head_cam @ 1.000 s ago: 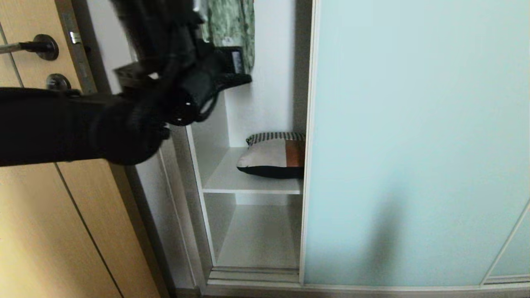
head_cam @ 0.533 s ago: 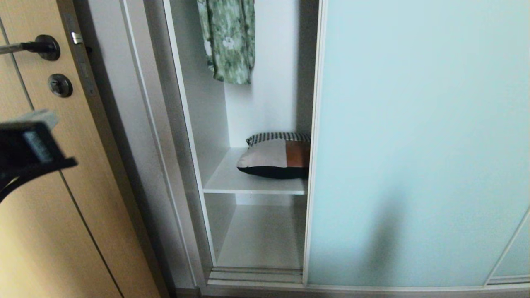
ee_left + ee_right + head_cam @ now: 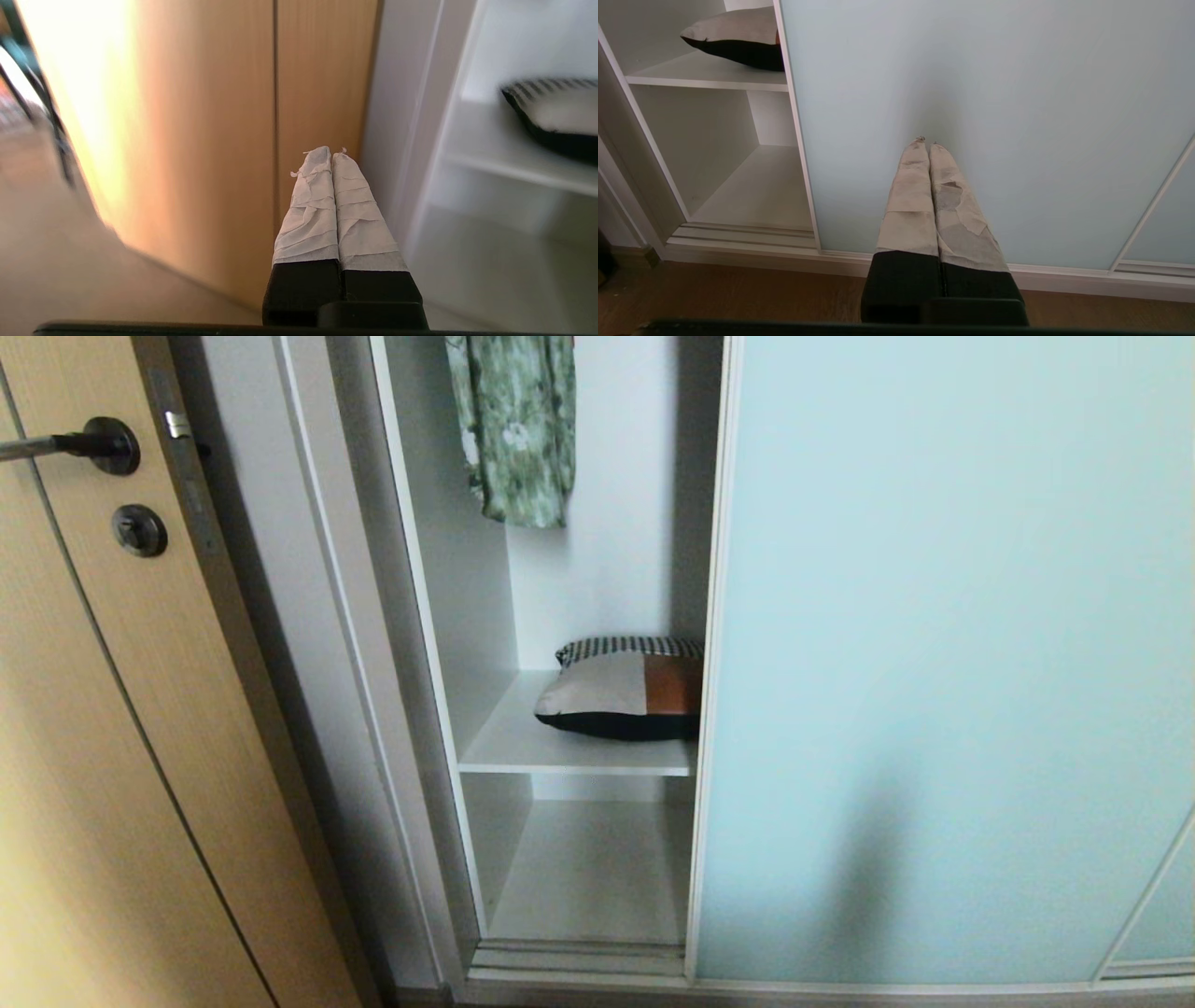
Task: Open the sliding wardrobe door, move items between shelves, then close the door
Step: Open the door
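Note:
The sliding wardrobe door [image 3: 934, 663] is pushed partly aside and leaves the left compartment showing. The items [image 3: 621, 695], a cushion of black, white and rust-orange, lie on the upper of two white shelves [image 3: 569, 768], partly behind the door's edge. The lower shelf [image 3: 579, 877] is bare. Neither arm shows in the head view. My left gripper [image 3: 331, 151] is shut on nothing, low in front of the tan wooden door, left of the compartment. My right gripper [image 3: 926, 141] is shut and empty, well back from the frosted door [image 3: 994, 93], pointing toward it.
A tan wooden door [image 3: 93, 756] with a metal handle [image 3: 65, 443] stands left of the wardrobe. A green floral garment [image 3: 518, 429] hangs above the shelves. The door's floor track [image 3: 579, 957] runs along the bottom, with wooden floor [image 3: 738, 294] before it.
My left arm has pulled away from the wardrobe opening, to the left, out of the head view. The glass door's edge stands slightly further right. The right arm has kept still.

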You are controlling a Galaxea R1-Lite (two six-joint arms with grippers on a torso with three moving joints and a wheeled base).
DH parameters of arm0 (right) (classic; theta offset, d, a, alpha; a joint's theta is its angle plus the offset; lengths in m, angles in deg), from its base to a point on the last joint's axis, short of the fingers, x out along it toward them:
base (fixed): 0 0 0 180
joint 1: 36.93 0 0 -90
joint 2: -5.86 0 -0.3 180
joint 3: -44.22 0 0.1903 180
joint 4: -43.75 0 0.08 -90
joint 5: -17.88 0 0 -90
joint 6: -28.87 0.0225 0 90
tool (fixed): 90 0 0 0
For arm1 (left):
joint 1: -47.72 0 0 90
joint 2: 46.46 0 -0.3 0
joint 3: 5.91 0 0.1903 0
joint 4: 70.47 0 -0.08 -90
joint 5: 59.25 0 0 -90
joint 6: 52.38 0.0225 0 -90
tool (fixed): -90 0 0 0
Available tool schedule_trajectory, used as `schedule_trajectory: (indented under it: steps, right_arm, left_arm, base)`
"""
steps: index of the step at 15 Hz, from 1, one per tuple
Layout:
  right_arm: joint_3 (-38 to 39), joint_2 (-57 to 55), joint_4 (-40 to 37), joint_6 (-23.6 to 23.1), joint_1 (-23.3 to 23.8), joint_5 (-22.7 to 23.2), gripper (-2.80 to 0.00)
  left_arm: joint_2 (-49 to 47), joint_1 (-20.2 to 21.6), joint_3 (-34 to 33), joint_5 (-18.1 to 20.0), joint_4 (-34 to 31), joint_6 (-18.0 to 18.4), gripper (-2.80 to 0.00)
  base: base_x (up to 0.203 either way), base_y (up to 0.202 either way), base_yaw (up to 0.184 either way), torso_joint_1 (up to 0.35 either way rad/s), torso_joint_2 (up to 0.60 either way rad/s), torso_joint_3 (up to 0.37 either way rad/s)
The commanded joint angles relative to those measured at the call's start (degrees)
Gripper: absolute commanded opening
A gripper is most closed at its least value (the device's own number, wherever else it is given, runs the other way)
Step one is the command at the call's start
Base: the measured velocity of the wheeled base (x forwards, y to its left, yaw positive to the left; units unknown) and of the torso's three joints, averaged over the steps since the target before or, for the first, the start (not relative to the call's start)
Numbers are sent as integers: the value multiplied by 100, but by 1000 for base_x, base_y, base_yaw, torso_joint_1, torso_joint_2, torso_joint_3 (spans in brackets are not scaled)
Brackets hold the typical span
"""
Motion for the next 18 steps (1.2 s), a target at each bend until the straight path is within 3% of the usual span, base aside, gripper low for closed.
schedule_trajectory:
  steps: [1,4,5,7,8,9,11,18]
  right_arm:
    - [0,10,2,0,-2,2,-280]
    - [0,10,2,0,-2,2,-280]
    - [0,10,2,0,-2,2,-280]
    - [0,10,2,0,-2,2,-280]
    - [0,6,2,0,-2,2,-280]
    - [0,10,2,0,-2,2,-280]
    - [0,10,2,0,-2,2,-280]
    - [0,-5,-15,-30,-2,-5,-280]
  left_arm:
    - [544,136,-151,143,-728,-180,-280]
    - [1575,364,-57,281,-1410,-164,-280]
    - [1872,398,50,712,-1902,-178,-280]
    - [1976,431,127,2094,-2341,-182,-280]
    - [1960,437,146,2589,-2530,-109,-280]
    - [1956,440,198,2711,-2802,153,-280]
    - [1958,442,53,2697,-2687,704,-280]
    - [1968,442,6,2700,-2500,544,-280]
  base:
    - [0,0,0,0,0,0]
    - [0,0,0,0,0,0]
    - [0,0,0,0,0,0]
    - [0,0,0,0,0,0]
    - [0,0,0,0,0,0]
    - [0,0,0,0,0,0]
    - [0,0,0,0,0,0]
    - [0,0,0,0,0,0]
